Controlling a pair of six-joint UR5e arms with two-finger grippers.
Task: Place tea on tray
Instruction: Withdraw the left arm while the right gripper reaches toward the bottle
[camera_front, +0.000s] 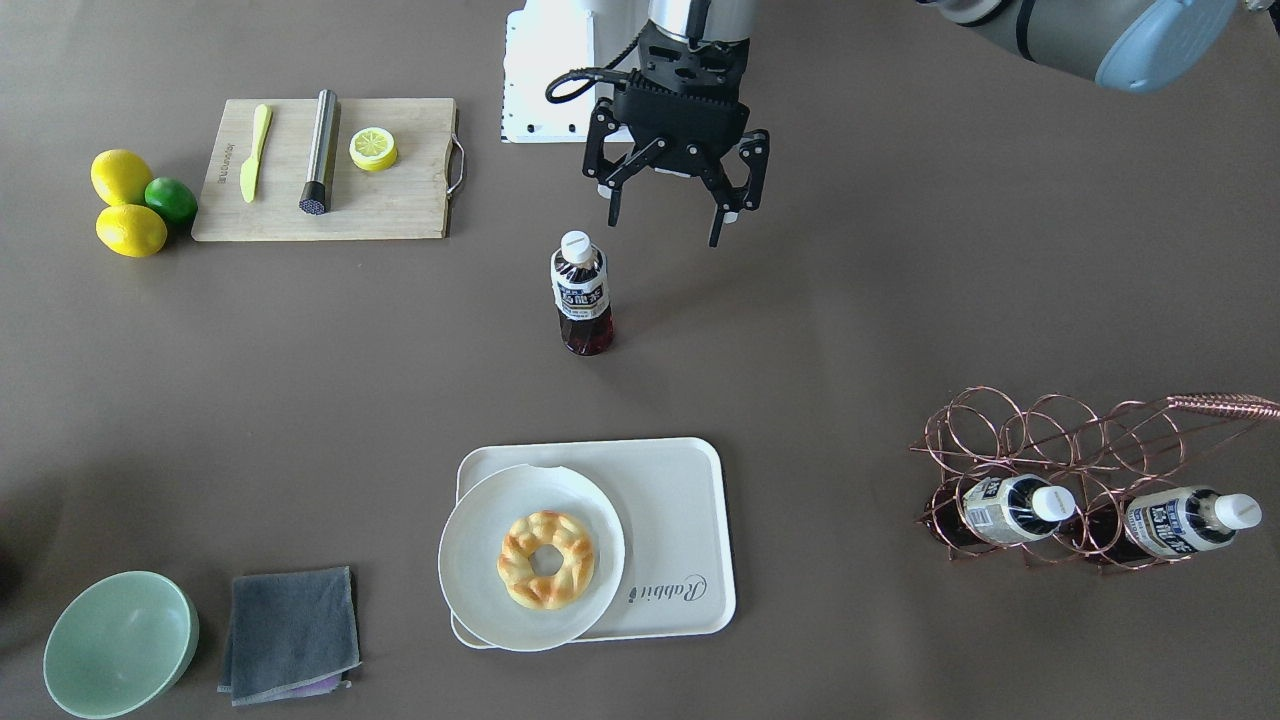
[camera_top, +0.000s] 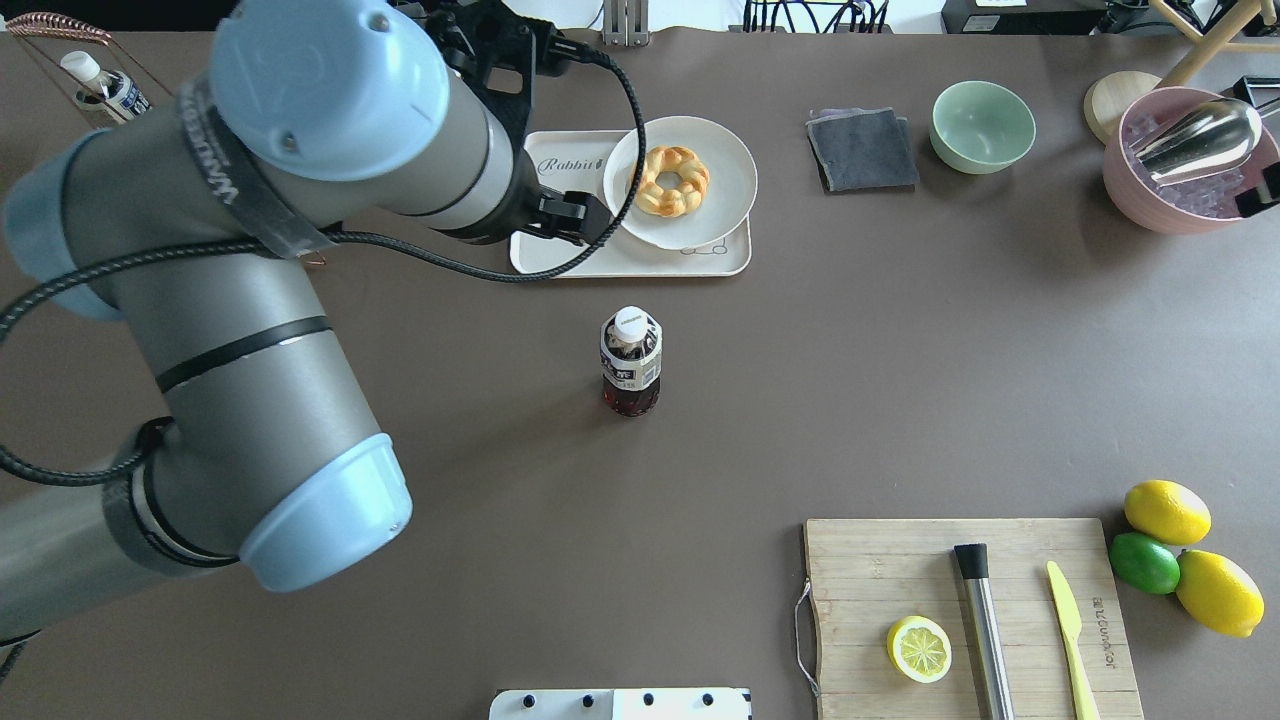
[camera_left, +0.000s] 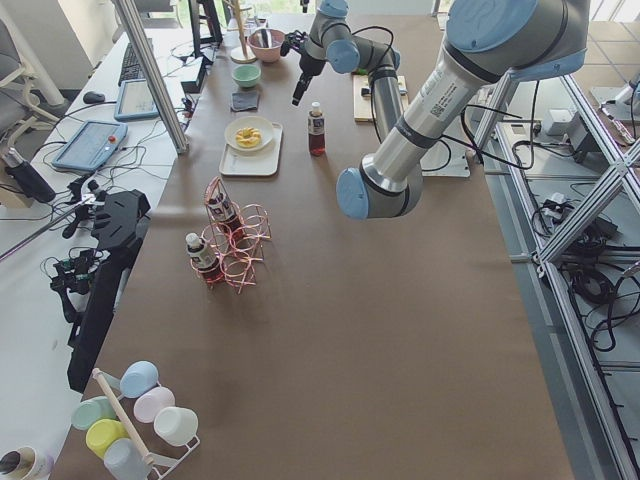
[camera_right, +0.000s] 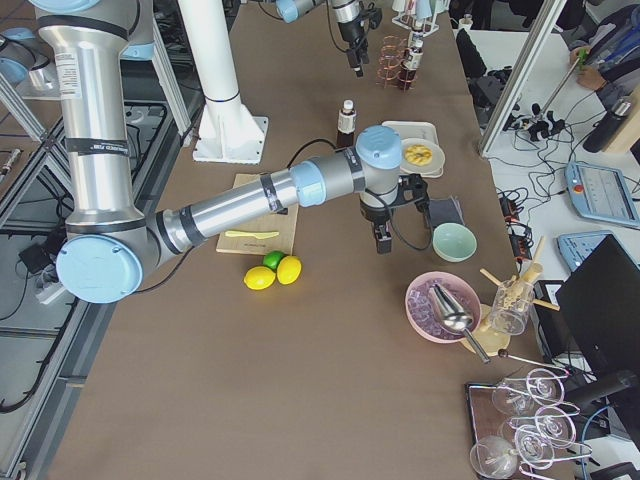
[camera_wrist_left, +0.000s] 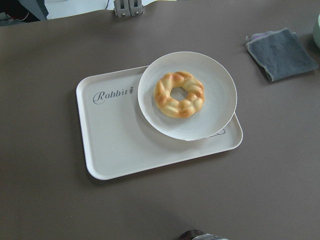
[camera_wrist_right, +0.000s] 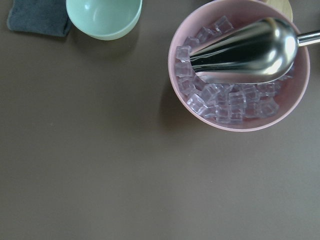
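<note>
Tea bottle (camera_front: 581, 293) stands upright on the brown table (camera_front: 900, 330), well apart from the tray. The left gripper (camera_front: 668, 225) hangs in the air near it, fingers spread wide. The right gripper (camera_right: 382, 240) hangs wide open above the table. The cream tray (camera_front: 680, 500) carries a round plate (camera_front: 470, 590) with a braided doughnut (camera_front: 546, 558).

The left arm (camera_top: 250, 300) is silver-grey tubing with pale blue joint caps (camera_top: 330, 80), black bands and a black cable (camera_top: 400, 262); its black end effector (camera_front: 665, 230) has pale-dotted linkages.
</note>
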